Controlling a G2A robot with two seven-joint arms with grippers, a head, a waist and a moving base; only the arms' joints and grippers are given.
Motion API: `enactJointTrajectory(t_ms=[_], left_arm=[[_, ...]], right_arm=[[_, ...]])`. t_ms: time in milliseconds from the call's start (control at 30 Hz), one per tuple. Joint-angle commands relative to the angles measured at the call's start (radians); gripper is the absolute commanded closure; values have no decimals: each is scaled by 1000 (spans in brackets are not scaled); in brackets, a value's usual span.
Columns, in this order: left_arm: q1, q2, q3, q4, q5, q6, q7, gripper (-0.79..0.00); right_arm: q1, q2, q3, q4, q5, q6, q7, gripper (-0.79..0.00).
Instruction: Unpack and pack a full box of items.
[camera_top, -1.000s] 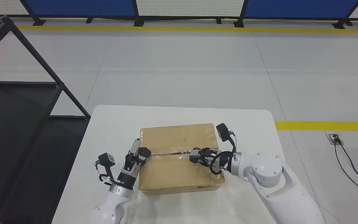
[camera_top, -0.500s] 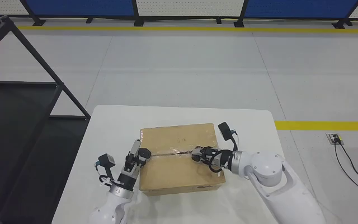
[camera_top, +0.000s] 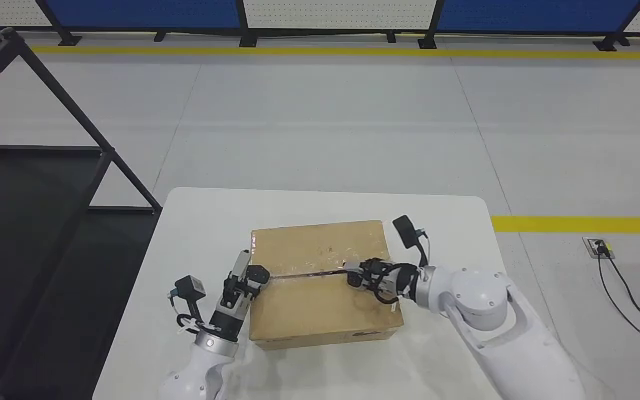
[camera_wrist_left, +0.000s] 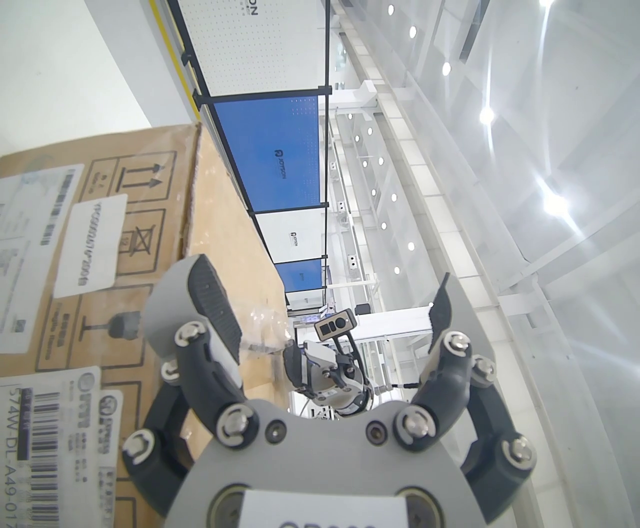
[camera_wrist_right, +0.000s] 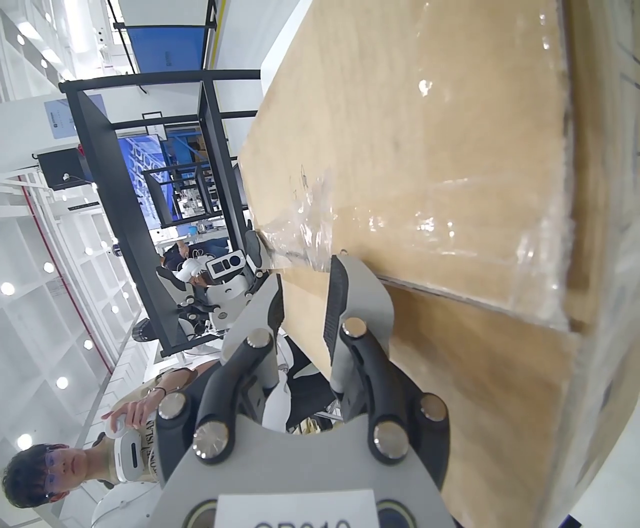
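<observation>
Sliding outward now, the right gripper (camera_top: 354, 272) has tracked along the taped seam (camera_top: 312, 271) toward the table's (camera_top: 440, 215) right edge, and a dark slit shows behind it. Closest to the table's front edge, the left gripper (camera_top: 246, 277) sits with fingers spread wide, one pad against the left end of the box (camera_top: 320, 245), bracing it against a skid, I'd say. Right's fingers are drawn narrow, one tip riding the seam, wrist laid low over the lid. Box sits mid-table, flaps not yet lifted.
</observation>
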Motion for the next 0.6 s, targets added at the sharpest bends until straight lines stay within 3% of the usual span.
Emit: enactJointTrajectory(t_ms=[0, 233, 433, 500, 567], left_arm=[[0, 0, 0, -1, 0, 1, 0, -785], [-2, -1, 0, -1, 1, 4, -3, -785], [-7, -1, 0, 3, 0, 7, -3, -785], [-9, -1, 1, 4, 0, 7, -3, -785], [-9, -2, 1, 5, -3, 7, -3, -785]], right_arm=[[-1, 1, 1, -2, -1, 2, 0, -234], [-14, 5, 23, -24, 2, -6, -9, -249], [-34, 7, 47, -52, 30, -72, -13, -265], [-26, 5, 41, -49, 36, -93, -22, -240], [-11, 2, 35, -38, 31, -106, -44, -151]])
